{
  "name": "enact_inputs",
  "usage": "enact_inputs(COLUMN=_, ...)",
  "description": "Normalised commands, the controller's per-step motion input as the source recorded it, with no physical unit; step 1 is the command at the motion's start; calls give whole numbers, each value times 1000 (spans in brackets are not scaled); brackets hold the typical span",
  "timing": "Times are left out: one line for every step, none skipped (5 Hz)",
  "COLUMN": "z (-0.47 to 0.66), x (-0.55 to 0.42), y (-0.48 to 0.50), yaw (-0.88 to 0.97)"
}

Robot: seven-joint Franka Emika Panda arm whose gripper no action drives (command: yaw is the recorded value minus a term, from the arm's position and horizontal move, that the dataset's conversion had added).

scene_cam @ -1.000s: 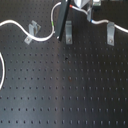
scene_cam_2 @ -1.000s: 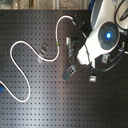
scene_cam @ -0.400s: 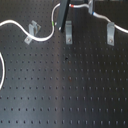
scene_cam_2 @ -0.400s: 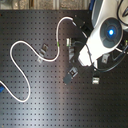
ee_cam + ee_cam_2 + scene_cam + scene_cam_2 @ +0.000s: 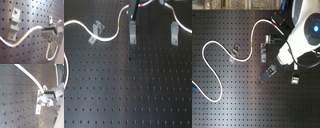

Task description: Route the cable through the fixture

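Cable [image 5: 222, 50], one long white cord, lies in loose curves on a black perforated board [image 5: 139, 95]. In the second exterior view it runs from near the board's left edge up in an arch, dips through a bend near the middle, then climbs toward the top edge, so its overall line goes roughly from the second exterior view's lower left to upper right. A small green band [image 5: 252, 46] sits on it mid-length, and a small red band [image 5: 272, 21] sits near the top end. In the first exterior view the same cord [image 5: 111, 34] sweeps across the far part of the board. Three metal clip fixtures show in the first exterior view: a tilted one [image 5: 95, 32] that the cable passes at, and two upright ones [image 5: 132, 33] [image 5: 174, 34] farther along. One white robot arm [image 5: 304, 35] hangs over the board's right side in the second exterior view. Its gripper [image 5: 51, 31] is pinched closed on the cable in the first wrist view, with the cord curving away from the fingers past a grey bracket [image 5: 13, 23]. The second wrist view shows the cord [image 5: 28, 74] crossing the board toward another clip [image 5: 40, 101].
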Motion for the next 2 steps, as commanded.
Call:
enact_inputs(z=-192, x=341, y=54, yaw=657)
enact_inputs(z=-200, x=329, y=12, yaw=654)
